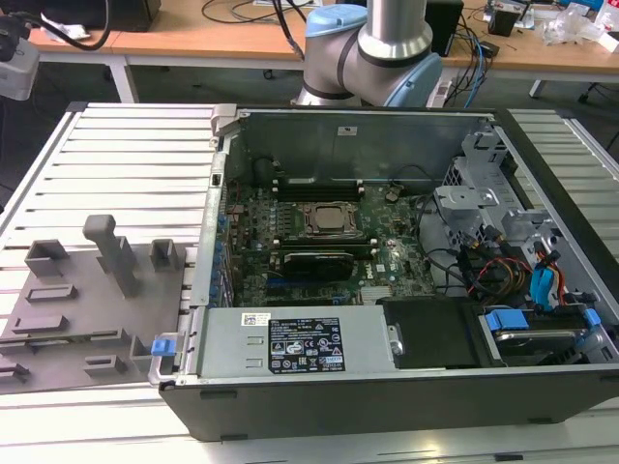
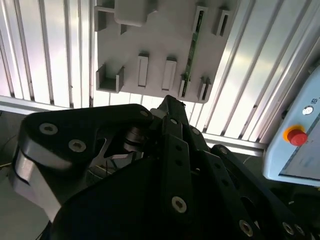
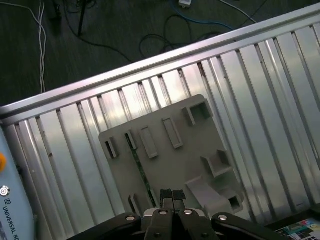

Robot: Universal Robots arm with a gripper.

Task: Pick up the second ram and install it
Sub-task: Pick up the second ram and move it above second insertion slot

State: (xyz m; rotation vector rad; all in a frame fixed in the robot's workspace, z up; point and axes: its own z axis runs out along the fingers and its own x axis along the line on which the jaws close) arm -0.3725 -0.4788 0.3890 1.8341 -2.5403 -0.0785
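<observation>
Fingers point(image 3: 165, 196) clenched on nothing hover over the fixture point(image 3: 190, 150); the ram point(image 3: 141, 172) lies just beside them, lengthwise along the counter point(image 3: 260, 100) slats

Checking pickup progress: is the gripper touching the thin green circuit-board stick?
Apart. In the first wrist view, grey fixture separates the gripper from the thin green circuit-board stick.

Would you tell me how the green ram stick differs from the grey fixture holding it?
The second ram is green, thin and narrow; the grey fixture is a broad plate with blocks. The ram sits between holders; the fixture lies flat on the slatted table. Both sit outside the computer case.
</observation>
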